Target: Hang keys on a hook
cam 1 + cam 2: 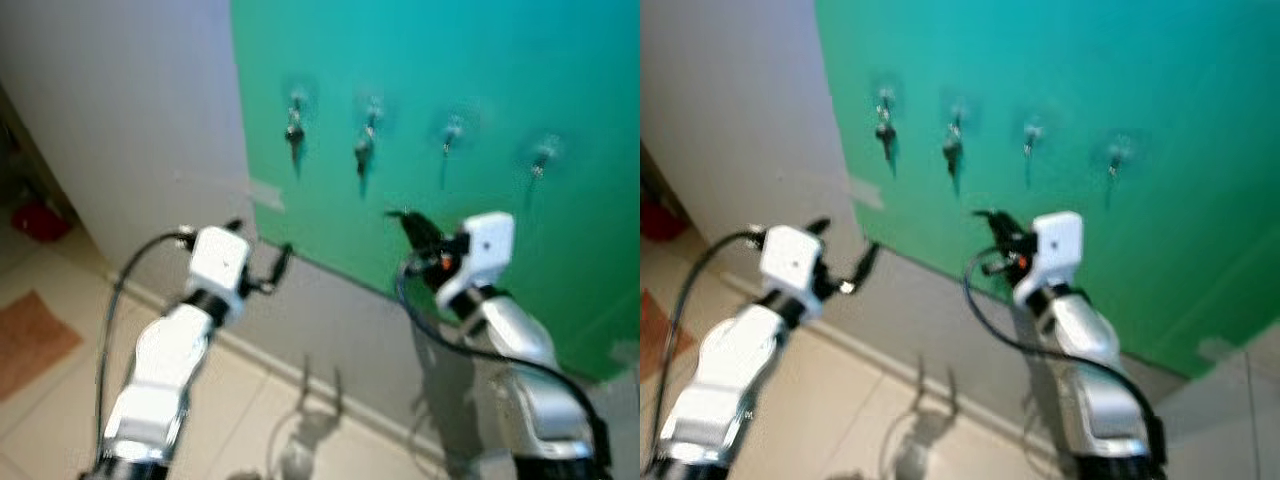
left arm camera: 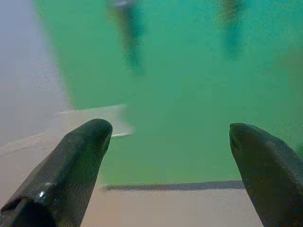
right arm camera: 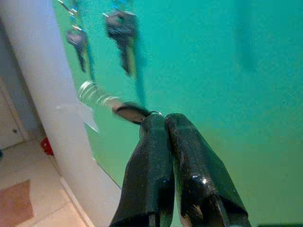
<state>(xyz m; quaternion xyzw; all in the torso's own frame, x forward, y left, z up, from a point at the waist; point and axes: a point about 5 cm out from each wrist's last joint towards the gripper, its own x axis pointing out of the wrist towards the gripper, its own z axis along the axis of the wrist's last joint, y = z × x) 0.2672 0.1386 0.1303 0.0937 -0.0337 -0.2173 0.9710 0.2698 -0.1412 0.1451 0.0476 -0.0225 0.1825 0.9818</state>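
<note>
A green board [image 1: 480,70] on the wall carries a row of small hooks. Dark keys [image 1: 294,135] hang from the leftmost hook, and another set [image 1: 363,152] from the second. The third hook [image 1: 452,130] and fourth hook [image 1: 543,155] look bare, though the picture is blurred. My right gripper [image 1: 405,218] is raised in front of the board below the second and third hooks. It is shut on a key [image 3: 125,111], whose dark head and silver ring stick out past the fingertips [image 3: 158,124]. My left gripper [image 1: 262,243] stands open and empty near the board's lower left corner.
A pale wall [image 1: 130,120] runs left of the board, with grey wall and a baseboard below. A strip of tape [image 1: 265,195] holds the board's left edge. On the tiled floor at the left lie a red object [image 1: 40,220] and a brown mat [image 1: 30,340].
</note>
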